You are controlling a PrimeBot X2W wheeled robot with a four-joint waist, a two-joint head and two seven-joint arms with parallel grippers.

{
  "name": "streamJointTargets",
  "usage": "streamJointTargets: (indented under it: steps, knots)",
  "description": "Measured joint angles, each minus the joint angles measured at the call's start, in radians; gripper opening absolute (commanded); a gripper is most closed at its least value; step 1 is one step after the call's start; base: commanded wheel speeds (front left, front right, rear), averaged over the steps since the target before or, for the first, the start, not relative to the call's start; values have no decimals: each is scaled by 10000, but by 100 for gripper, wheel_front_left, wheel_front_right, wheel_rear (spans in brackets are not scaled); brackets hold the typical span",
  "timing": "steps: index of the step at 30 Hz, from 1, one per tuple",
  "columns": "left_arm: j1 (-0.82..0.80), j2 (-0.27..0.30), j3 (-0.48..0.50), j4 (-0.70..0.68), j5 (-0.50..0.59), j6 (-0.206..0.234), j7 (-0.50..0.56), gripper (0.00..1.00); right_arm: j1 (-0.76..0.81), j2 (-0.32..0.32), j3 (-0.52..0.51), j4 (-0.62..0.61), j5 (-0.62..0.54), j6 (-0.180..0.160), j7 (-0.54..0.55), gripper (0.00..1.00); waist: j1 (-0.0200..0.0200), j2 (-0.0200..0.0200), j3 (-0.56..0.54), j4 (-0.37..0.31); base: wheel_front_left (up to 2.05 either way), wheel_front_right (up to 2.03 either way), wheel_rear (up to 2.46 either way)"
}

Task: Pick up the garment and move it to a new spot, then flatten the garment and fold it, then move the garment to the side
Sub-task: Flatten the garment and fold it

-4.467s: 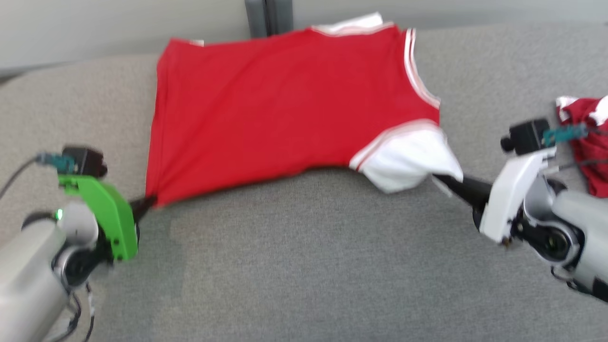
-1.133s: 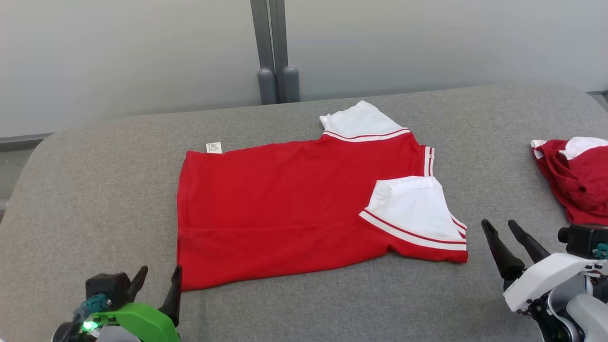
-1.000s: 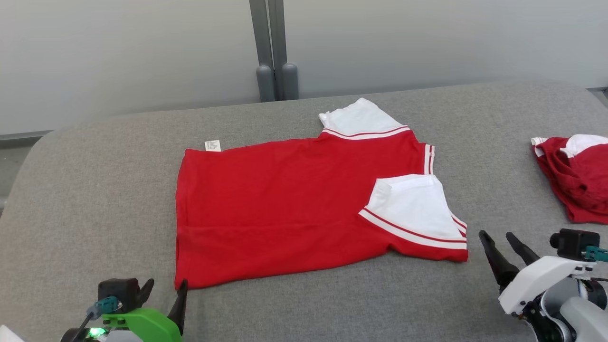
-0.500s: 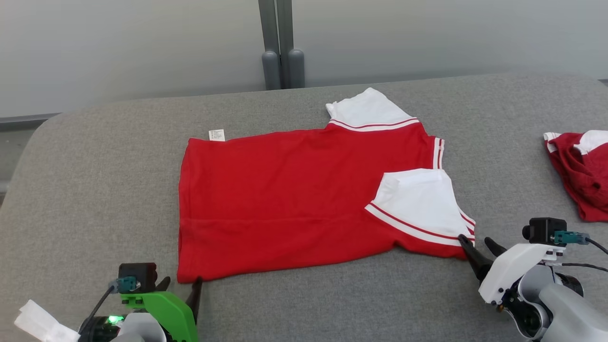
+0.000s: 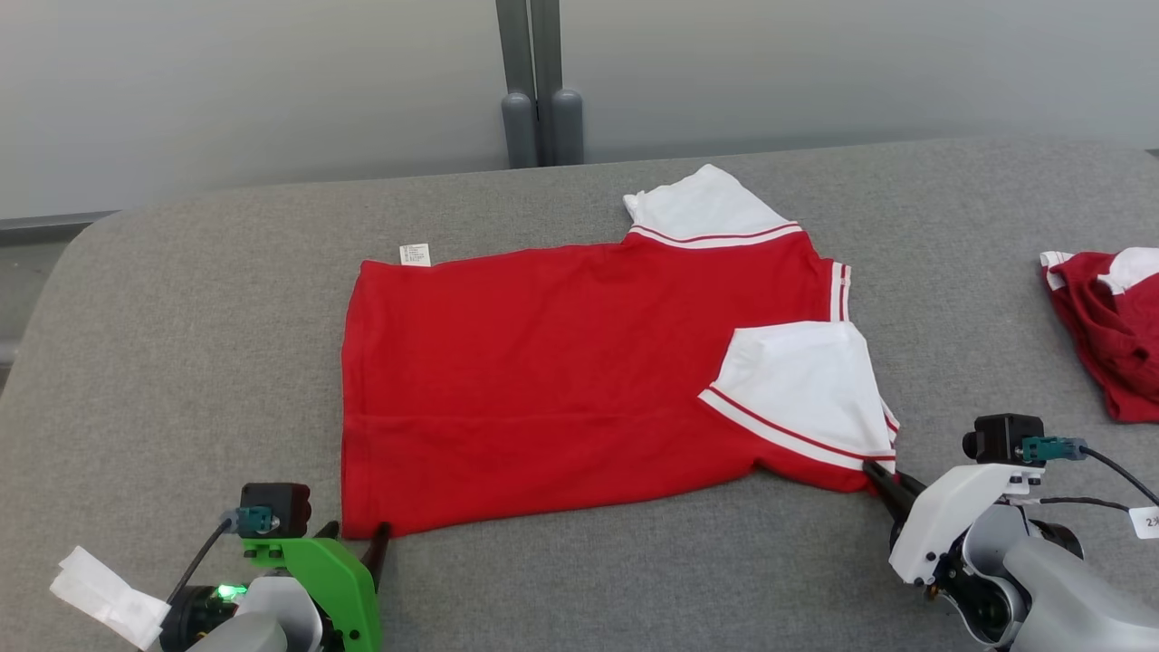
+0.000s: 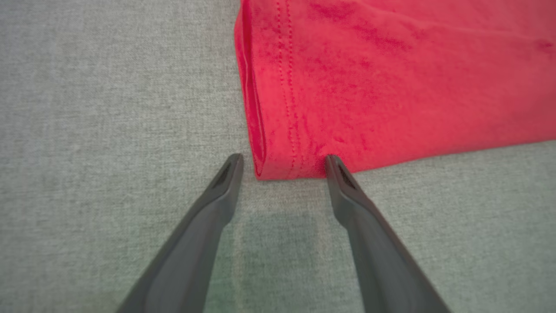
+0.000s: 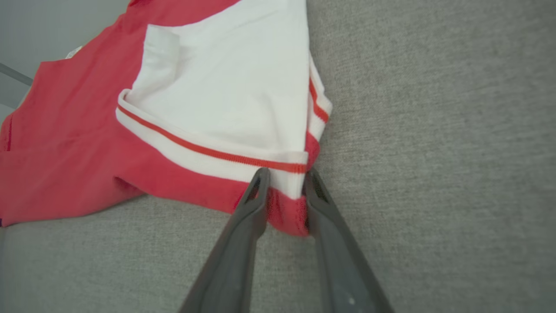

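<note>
Big grey table (image 5: 181, 362) takes up most of the head view, soft fabric top, rounded corner on the left. The red shirt (image 5: 543, 380) lies flat pretty much in the middle of it, hem to the robot's left, collar end to the right. One white sleeve (image 5: 801, 389) with red striping is folded over onto the red body at the near right, and the other sleeve (image 5: 697, 208) sticks out on the far side. Well off to the right there's a second shirt (image 5: 1109, 335), red and white too, all bunched up near the table's edge.

The right gripper (image 7: 285, 174) is at the shirt's near right corner, just below the folded sleeve. Its jaws are drawn close together with the red corner pinched between them, cloth touching both fingers.

The left gripper (image 6: 282, 163) sits at the near left hem corner. Its jaws are spread wide and hold nothing; the corner lies right between the tips, the right tip touching the bottom edge and the left one just off the hem on bare table.

Tiny white tag (image 5: 415, 254) pokes out at the far left corner of the shirt.
</note>
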Motion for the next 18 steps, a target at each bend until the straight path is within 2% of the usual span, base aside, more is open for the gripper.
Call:
streamJointTargets:
  steps: [1,2,9,15,18]
  knots:
    - [-47,-38,-17,150,13,-75,-8,10,-22,2,44,29,23,0,-25,0,0,0,-12,-3,0,0,0]
    - [-82,-77,-33,280,15,-146,-17,0,-46,4,92,38,56,0,-35,0,0,0,-27,-6,0,0,0]
    - [-204,-50,-230,564,121,-640,10,0,-59,-119,416,-52,328,0,-113,0,0,0,-324,-14,0,0,0]
    - [-2,694,-251,-426,111,-635,253,0,173,-627,662,-704,685,0,240,0,0,0,-730,-37,0,0,0]
    - [407,1197,-343,-1233,46,-447,564,0,402,-1011,709,-1149,886,0,548,0,0,-1,-885,-76,0,0,0]
